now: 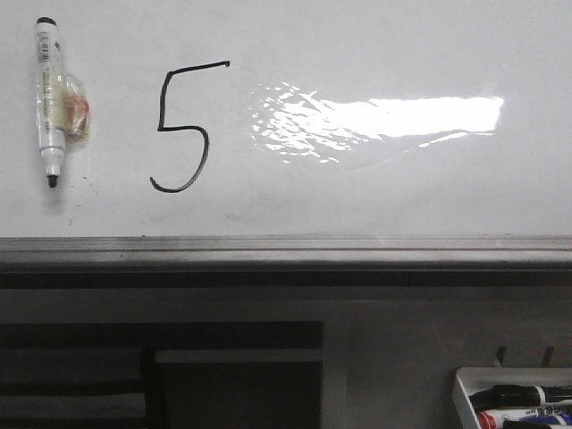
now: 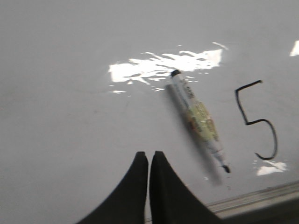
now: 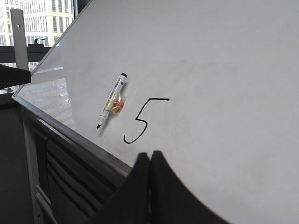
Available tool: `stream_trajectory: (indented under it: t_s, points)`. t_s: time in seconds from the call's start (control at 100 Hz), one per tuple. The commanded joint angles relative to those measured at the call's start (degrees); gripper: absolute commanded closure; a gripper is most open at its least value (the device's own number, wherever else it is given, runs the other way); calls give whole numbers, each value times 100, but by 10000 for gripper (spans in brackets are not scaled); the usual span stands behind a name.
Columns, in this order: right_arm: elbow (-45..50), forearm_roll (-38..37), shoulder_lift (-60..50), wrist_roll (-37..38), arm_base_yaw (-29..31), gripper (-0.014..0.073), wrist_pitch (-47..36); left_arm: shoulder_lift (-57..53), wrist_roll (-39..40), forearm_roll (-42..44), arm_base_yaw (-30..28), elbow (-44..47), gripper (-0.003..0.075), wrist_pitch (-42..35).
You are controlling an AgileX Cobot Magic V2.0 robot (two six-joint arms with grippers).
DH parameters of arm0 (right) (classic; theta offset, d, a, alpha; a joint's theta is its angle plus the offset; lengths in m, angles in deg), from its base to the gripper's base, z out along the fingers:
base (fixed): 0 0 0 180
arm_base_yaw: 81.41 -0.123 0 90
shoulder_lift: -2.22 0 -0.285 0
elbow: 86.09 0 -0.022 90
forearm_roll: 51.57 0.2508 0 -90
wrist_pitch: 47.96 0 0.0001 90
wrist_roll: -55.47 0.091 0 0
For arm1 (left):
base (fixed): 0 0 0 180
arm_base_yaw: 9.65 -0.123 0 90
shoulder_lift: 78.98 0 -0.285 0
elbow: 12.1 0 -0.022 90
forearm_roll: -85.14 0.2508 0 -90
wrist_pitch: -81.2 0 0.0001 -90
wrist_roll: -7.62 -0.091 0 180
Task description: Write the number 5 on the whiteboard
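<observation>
Black ink forms the number 5 (image 1: 183,127) on the whiteboard (image 1: 375,197), left of the glare. A marker (image 1: 49,103) lies just beside it, nib down, apparently set aside as finished. Left pincer (image 2: 148,156) and right pincer (image 3: 150,156) are both closed, holding nothing, clear of the board.

Window (image 3: 32,18) shows office buildings (image 3: 46,16) (daylight).

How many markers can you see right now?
At least 5: one marker stuck on the whiteboard left of the number 5; four in the tray at lower right, partly cropped; more may be hidden.
</observation>
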Motion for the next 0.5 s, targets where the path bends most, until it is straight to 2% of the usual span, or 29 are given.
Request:
stream_trajectory:
  t_s: [0.0,0.12,0.21,0.34,0.42,0.49]
  points:
    - [-146,-19,55,-34,42,655,-498,-124,-21,-14,-506,-105,741,-121]
    - [-146,-19,55,-34,42,655,-498,-360,-12,-14,-1171,152,741,-92]
    - [-146,-19,55,-34,42,655,-498,-555,453,-1,-1474,467,741,-119]
    - [-146,-19,55,-34,42,655,-498,-749,1101,354,-1531,913,741,-199]
    - [-146,-19,55,-34,42,655,-498,-749,1162,351,-1531,1109,741,-259]
    - [-146,-19,55,-34,42,655,-498,-749,1162,312,-1531,1093,741,186]
